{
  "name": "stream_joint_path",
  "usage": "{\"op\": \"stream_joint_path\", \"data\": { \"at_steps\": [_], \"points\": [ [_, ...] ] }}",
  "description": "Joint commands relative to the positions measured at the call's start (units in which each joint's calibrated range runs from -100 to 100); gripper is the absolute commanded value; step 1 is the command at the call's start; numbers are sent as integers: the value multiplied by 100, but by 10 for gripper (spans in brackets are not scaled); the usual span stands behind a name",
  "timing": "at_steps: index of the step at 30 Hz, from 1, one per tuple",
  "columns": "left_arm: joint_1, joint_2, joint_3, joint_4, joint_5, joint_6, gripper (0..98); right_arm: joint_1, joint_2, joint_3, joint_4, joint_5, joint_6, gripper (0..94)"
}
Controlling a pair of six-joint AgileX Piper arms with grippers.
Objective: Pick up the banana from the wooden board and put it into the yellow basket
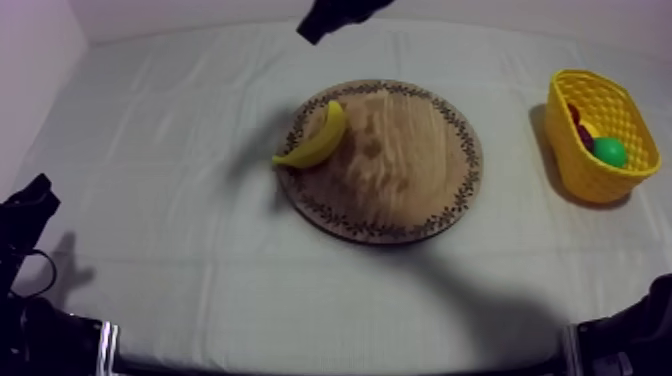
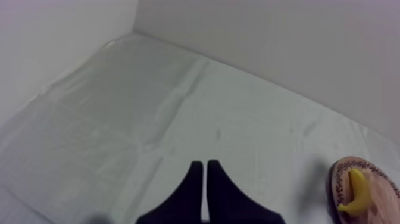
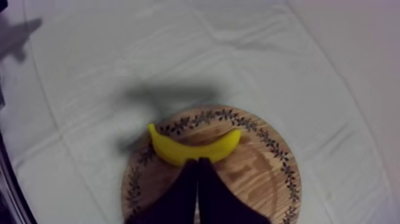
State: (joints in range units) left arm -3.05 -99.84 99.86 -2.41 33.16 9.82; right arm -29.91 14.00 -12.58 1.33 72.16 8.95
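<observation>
Nothing is done yet — the banana (image 1: 318, 138) lies on the wooden board's (image 1: 400, 170) left rim. My right gripper (image 3: 197, 162) hangs over it, fingers pressed together, empty; my left gripper (image 2: 205, 164) is closed too. Grasping and carrying to the yellow basket (image 1: 578, 110) at the table's (image 1: 180, 210) right edge remain.

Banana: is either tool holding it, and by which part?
Neither. The banana lies free on the wooden board; the right tool and the left tool are both shut on nothing.
</observation>
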Motion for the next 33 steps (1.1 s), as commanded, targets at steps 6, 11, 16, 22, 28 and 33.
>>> {"op": "stream_joint_path", "data": {
  "at_steps": [6,11,16,22,28,33],
  "points": [
    [-2,2,3,-1,-1,2,1,30,206,-297,78,164,-1031,6],
    [-2,2,3,-1,-1,2,1,63,285,-352,158,618,-2068,5],
    [-2,2,3,-1,-1,0,1,172,310,-307,-49,891,-2882,5],
    [-2,2,3,-1,-1,-1,1,369,334,-459,-504,1075,-3282,23],
    [-2,2,3,-1,-1,-3,1,501,328,-470,-833,1109,-3306,285],
    [-2,2,3,-1,-1,-3,1,545,324,-427,-1033,1127,-3410,460]
  ]
}}
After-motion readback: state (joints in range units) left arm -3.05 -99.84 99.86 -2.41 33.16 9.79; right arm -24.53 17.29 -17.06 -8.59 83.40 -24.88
